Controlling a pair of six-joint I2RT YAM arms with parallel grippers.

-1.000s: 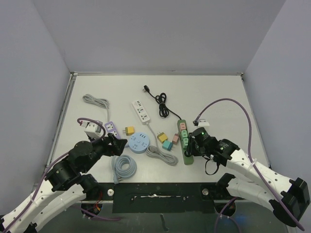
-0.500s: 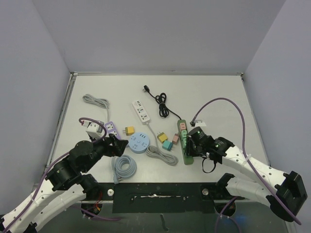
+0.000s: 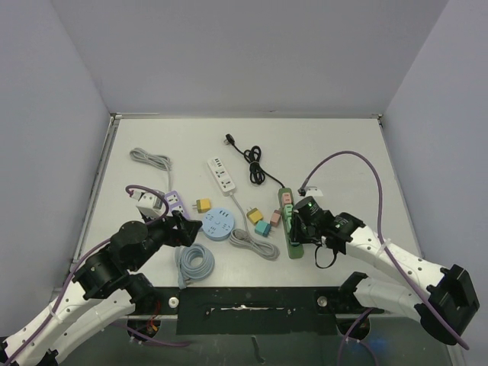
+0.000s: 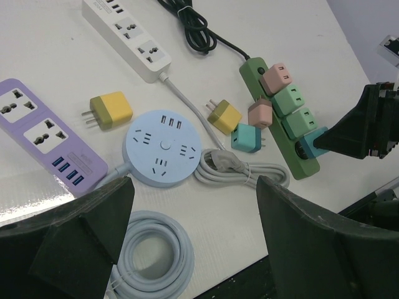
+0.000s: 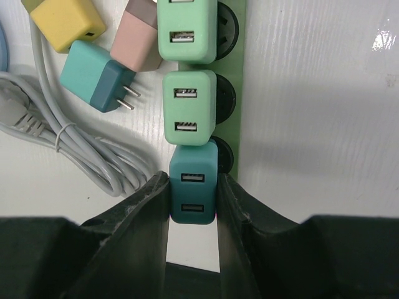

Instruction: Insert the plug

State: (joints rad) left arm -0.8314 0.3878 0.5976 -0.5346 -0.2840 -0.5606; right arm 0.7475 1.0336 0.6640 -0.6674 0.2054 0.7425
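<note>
A dark teal plug is pinched between the two fingers of my right gripper, which is shut on it. The plug stands at the near-end socket of the green power strip, directly below two mint plugs seated in the same strip. The top view has the right gripper over the strip's near end. My left gripper hangs open and empty above a coiled grey cable. From there the teal plug shows at the strip's end.
Loose teal, pink and yellow plugs lie left of the strip, beside a bundled grey cord. A round blue strip, purple strip, white strip and black cable lie further left and back.
My right gripper has shifted slightly down with the teal plug, over the green strip's near end. The left arm has barely moved.
</note>
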